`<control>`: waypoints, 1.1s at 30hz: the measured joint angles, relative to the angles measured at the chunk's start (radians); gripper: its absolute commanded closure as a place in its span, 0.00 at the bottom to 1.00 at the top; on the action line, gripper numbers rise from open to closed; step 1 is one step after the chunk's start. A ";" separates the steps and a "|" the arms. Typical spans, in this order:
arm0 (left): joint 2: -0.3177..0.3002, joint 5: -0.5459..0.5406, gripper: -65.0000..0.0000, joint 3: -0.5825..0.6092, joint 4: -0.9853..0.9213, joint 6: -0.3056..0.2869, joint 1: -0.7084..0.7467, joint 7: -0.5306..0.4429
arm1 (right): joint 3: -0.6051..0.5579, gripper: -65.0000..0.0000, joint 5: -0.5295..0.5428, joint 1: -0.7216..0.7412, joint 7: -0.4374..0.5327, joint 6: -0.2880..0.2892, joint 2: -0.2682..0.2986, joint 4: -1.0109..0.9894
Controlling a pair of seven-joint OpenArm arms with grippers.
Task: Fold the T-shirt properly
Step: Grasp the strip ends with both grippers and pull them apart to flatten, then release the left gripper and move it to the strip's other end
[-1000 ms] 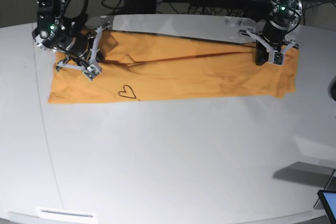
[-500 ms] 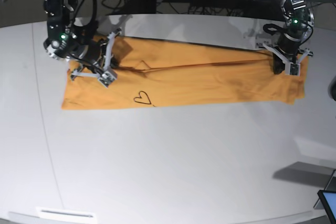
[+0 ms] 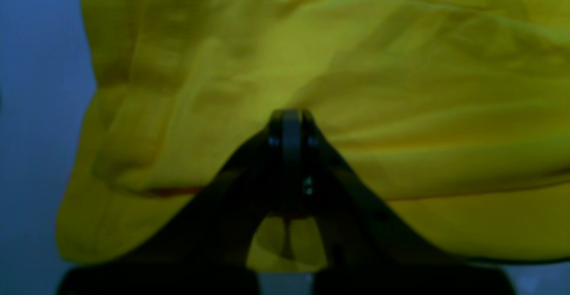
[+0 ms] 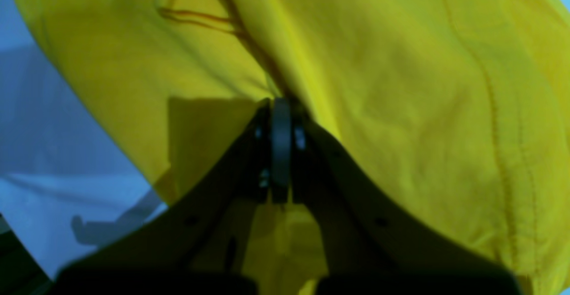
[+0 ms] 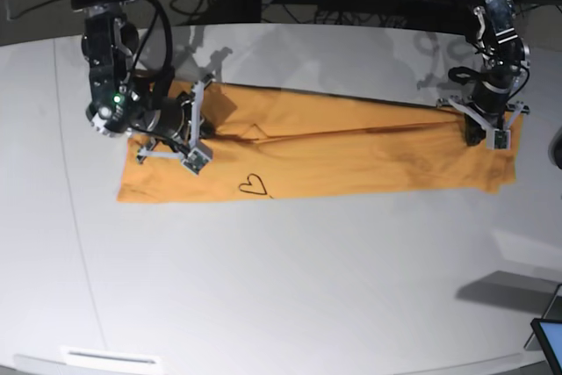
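T-shirt (image 5: 351, 151): orange-yellow, folded into a long narrow band.

Lies flat along the far half of the table, running left to right, far edge raised slightly at both ends. A lengthwise crease runs down its middle. Small dark heart outline near the near edge, left of centre. Cloth bunched in soft wrinkles at each end.

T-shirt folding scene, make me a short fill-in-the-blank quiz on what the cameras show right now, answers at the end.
1. The orange-yellow T-shirt lies stretched out as a long band on the white ____.
2. Both the left gripper and the right gripper are ____ on the cloth.
3. The small dark outline drawn near the shirt's front edge has the shape of a ____.

Answers: table; shut; heart
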 measured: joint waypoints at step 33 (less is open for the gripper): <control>-0.094 0.004 1.00 0.277 -0.151 0.016 -0.210 -0.009 | -0.003 1.00 0.055 0.173 0.139 0.018 0.116 -0.242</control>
